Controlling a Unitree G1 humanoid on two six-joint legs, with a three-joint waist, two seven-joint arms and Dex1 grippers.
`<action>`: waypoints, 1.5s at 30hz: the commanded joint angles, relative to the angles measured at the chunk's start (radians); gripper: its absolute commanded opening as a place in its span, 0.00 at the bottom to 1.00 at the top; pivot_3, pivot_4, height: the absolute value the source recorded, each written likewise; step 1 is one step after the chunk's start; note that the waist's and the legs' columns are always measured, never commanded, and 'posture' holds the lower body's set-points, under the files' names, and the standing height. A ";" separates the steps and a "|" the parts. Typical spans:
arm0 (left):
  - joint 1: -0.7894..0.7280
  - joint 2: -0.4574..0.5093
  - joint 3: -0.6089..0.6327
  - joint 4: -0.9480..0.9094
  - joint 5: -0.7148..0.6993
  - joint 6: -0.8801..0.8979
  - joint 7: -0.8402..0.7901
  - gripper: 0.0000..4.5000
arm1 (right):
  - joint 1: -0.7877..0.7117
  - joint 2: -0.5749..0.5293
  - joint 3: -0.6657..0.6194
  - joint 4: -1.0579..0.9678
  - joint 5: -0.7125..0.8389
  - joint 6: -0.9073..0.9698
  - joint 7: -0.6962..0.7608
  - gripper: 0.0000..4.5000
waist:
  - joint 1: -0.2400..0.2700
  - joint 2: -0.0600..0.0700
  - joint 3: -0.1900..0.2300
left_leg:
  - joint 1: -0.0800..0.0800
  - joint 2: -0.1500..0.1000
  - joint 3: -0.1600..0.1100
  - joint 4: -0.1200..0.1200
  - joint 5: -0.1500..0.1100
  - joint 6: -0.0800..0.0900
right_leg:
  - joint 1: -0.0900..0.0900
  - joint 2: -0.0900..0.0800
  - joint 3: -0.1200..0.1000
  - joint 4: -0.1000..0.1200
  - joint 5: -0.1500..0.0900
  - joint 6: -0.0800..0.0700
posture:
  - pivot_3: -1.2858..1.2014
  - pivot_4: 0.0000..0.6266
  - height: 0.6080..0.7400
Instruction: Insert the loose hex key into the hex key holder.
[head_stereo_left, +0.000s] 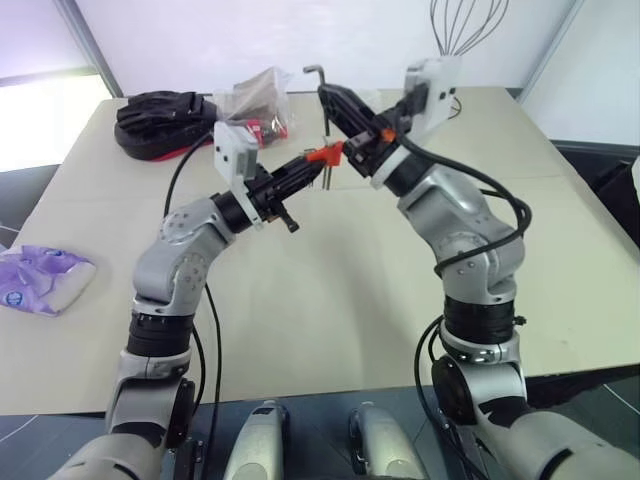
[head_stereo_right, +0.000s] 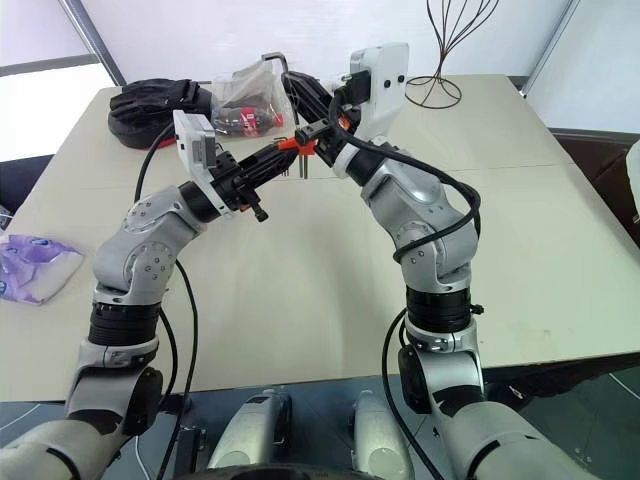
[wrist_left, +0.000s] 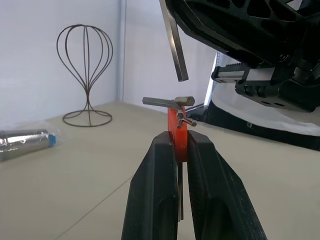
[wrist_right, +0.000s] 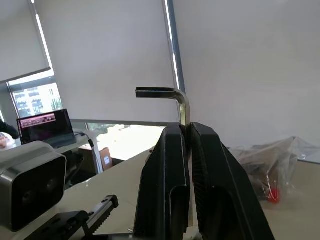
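Key (wrist_right: 183, 107): grey L-shaped rod, clamped upright between the closed fingers of the right hand (wrist_right: 189, 131); bent end on top, long leg running down between the fingers. Its lower tip (wrist_left: 176, 47) hangs just above the holder, not touching it, as the left wrist view shows.

Holder (wrist_left: 178, 137): orange-red block, pinched between the closed fingers of the left hand (wrist_left: 179, 145), with short grey keys sticking out of its upper end. Held in the air over the far middle of the table (head_stereo_left: 330, 300), just beside the right hand.

Both hands meet above the table, left hand reaching from the left, right hand from the right and slightly higher.

Other items on the table: black bag (head_stereo_left: 160, 120) at the far left; clear plastic packet (head_stereo_left: 262, 105) with red-and-black contents beside it; wire stand (head_stereo_right: 455, 50) at the far right; silver tube (wrist_left: 25, 142); purple-and-white pack (head_stereo_left: 40, 280) at the near left edge.

Writing: none readable on any item.
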 joint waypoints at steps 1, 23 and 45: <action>-0.027 0.000 0.014 -0.033 -0.021 -0.001 0.004 0.00 | -0.017 0.001 0.001 -0.019 -0.009 -0.043 -0.003 0.00 | 0.000 0.000 0.000 | 0.000 0.000 0.000 0.000 0.000 0.000 | 0.000 0.000 0.000 0.000 0.000 0.000 | 0.52 0.24 1.00; -0.048 -0.009 0.019 -0.036 -0.043 0.005 0.016 0.00 | -0.003 -0.023 0.002 -0.001 -0.042 -0.089 -0.001 0.00 | 0.000 0.000 0.000 | 0.000 0.000 0.000 -0.001 0.000 0.000 | 0.000 0.000 0.000 0.000 0.000 0.000 | 0.52 0.24 1.00; -0.058 -0.012 0.027 -0.038 -0.063 0.005 0.040 0.00 | -0.014 -0.036 -0.018 0.012 -0.041 -0.112 -0.014 0.00 | 0.000 0.000 0.000 | 0.000 0.000 0.000 -0.001 0.000 0.000 | 0.000 0.000 0.000 -0.001 0.000 0.000 | 0.52 0.24 1.00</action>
